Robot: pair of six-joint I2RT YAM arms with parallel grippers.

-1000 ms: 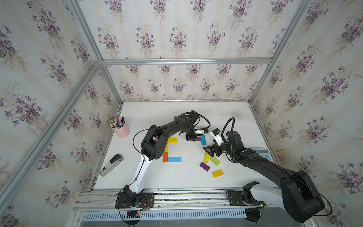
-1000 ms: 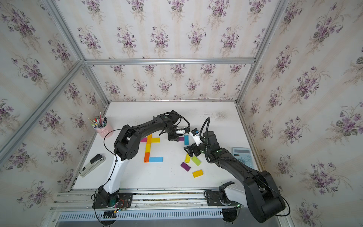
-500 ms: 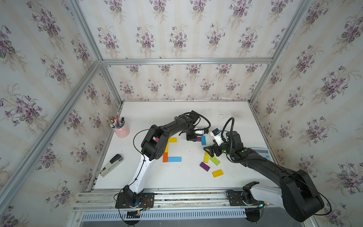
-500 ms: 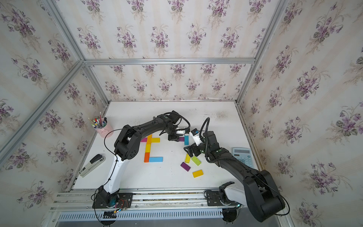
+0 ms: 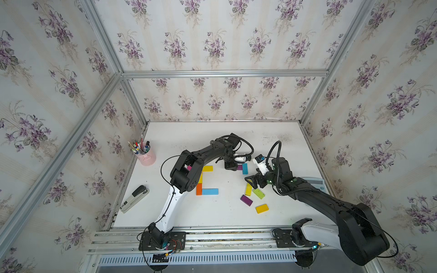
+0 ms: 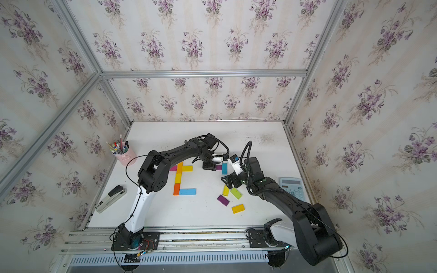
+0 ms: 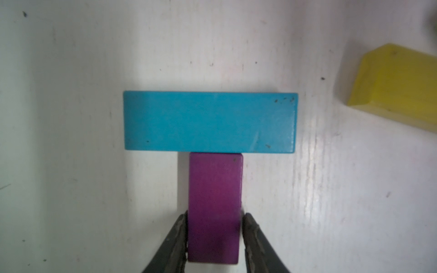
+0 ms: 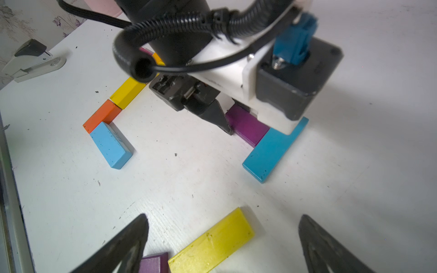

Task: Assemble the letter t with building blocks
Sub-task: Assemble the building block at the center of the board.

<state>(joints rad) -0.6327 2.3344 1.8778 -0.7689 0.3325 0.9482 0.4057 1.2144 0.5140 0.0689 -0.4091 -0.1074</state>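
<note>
**Purple block between the left claw's tips**

We are seeing the left claw (image 7: pixel 215 216) flanking a purple block (image 7: pixel 214 189) that is butting against a teal block (image 7: pixel 210 121) on the tabletop (image 6: pixel 201 212). We cannot tell whether it is clamping or just clear. The right claw (image 8: pixel 224 217) is hanging spread wide over a yellow block (image 8: pixel 210 243). The letter t (image 6: pixel 177 178) is lying apart from these, its pink end (image 5: pixel 189 167) barely showing behind the left arm in a top view.

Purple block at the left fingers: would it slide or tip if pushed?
Probably slides, not tips: the purple block lies flat on the table. Looks rigid, crisp-edged. It abuts the teal block, so pushing that way likely shifts both.
</note>
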